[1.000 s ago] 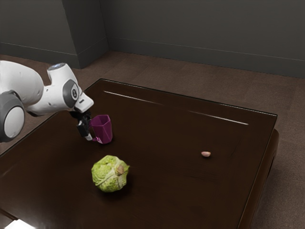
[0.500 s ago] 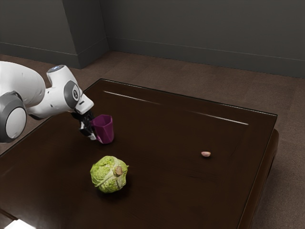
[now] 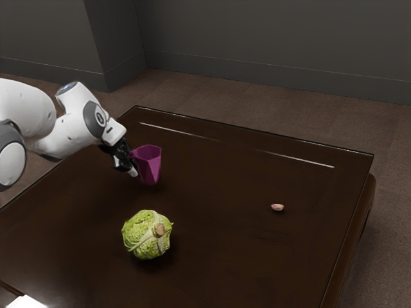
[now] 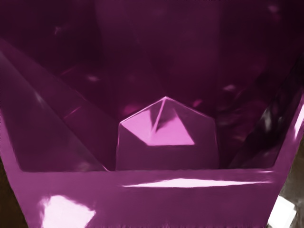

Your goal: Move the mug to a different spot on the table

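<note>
Around the mug (image 3: pixel 150 165), not much standing in the way: one green cabbage (image 3: pixel 148 234) lying on the dark worktop (image 3: pixel 244 256), nearer the camera than the mug and apart from it, with its brown stalk stub turned up and toward the exterior view's right; one small pinkish piece (image 3: pixel 277 207) well off toward the exterior view's right, too small to name; between the mug and that piece, glossy wood; round the worktop, a raised rim. Counted: one mug, one cabbage, one small piece, one white arm (image 3: pixel 70 125) with one hand (image 3: pixel 131 168). Closed on the mug, that hand, at the mug's side toward the exterior view's left, black fingers pinching the handle. Purple and faceted, the mug, tapering toward its base, mouth upward and tipped a little; placed over the far part of the worktop toward the exterior view's left, shadow just under the base; cannot tell whether the base touches the wood or hangs just clear of it. In the wrist view, looking down into the mug (image 4: pixel 164 128): purple inner walls, a paler faceted floor in the middle, a bright band of rim nearest the hand.
</note>
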{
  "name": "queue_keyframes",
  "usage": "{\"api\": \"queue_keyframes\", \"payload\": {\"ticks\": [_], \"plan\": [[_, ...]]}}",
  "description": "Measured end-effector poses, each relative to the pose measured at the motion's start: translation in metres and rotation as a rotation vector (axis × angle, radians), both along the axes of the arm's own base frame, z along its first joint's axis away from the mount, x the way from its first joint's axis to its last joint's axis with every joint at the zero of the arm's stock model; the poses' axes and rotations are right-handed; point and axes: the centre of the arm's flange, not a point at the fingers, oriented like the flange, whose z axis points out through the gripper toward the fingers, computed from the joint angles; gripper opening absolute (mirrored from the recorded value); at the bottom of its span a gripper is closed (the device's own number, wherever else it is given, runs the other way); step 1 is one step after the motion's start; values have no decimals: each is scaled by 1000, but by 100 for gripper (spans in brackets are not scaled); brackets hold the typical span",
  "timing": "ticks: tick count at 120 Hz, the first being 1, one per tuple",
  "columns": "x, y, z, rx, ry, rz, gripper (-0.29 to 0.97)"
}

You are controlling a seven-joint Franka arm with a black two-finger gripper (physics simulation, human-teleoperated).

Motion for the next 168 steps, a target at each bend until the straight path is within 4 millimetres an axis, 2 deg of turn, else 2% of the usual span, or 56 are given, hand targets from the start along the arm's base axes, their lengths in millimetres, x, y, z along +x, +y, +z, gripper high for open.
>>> {"api": "queue_keyframes", "payload": {"ticks": [20,31,38,52,66,114,141,160,168], "plan": [[-15,-15,-14,-156,-90,85,-1],[-22,-31,-25,-209,-134,94,-2],[-34,-39,-34,-218,-145,92,-2],[-55,-43,-49,-203,-154,72,-2],[-65,-50,-61,-171,-157,23,-2],[-65,-49,-64,-50,-160,-157,-6],[-65,-47,-66,-24,-141,-208,37],[-66,-45,-59,-22,-149,-214,52],[-77,-42,-51,-30,-154,-208,56]]}}
